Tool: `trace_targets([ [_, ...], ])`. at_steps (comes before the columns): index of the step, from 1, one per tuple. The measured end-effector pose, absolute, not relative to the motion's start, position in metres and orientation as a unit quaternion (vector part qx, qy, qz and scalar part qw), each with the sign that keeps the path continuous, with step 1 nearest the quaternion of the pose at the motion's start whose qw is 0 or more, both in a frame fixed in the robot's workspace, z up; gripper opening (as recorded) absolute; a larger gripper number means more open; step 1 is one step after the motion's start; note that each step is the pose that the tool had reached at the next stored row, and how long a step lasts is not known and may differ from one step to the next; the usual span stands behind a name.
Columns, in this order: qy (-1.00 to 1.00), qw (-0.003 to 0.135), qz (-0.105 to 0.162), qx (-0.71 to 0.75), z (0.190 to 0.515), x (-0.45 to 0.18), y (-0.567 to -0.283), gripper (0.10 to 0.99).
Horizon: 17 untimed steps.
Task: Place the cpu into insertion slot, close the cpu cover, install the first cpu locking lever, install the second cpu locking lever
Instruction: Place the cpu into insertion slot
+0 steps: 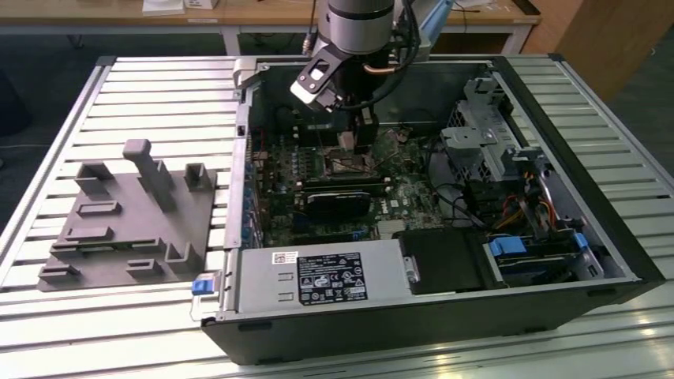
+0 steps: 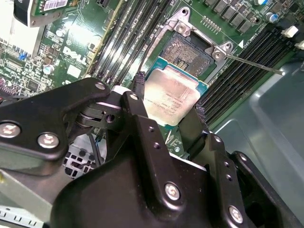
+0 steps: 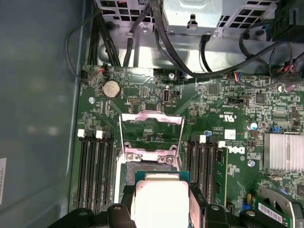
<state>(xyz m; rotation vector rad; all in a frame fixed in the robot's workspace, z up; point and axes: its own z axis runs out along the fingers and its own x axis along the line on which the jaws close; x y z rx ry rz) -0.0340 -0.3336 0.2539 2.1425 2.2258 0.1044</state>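
Observation:
My gripper (image 2: 170, 108) is shut on the cpu (image 2: 173, 97), a flat silver-topped square held by two opposite edges between the black fingers (image 2: 141, 97). The chip hangs tilted just beside and above the insertion slot (image 2: 187, 52), whose dark pin field lies bare. In the first wrist view the cpu (image 3: 161, 199) sits at the near edge of the insertion slot (image 3: 147, 170), and the cpu cover (image 3: 151, 116) stands swung up behind it. A thin locking lever (image 2: 256, 64) sticks out sideways. In the exterior view the gripper (image 1: 361, 138) reaches down into the case over the motherboard.
Long black memory slots (image 3: 95, 166) flank the socket on both sides. A black card (image 1: 337, 201), the power supply (image 1: 316, 280) and a drive cage (image 1: 484, 142) crowd the open case. Cables (image 3: 190, 61) run behind the board. A grey fixture (image 1: 126, 221) lies on the table.

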Motion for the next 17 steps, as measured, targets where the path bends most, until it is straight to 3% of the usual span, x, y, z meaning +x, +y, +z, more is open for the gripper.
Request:
trace_targets([
  [17,0.72,0.025,0.034,0.693,0.2487,-0.034,-0.3335,0.537],
])
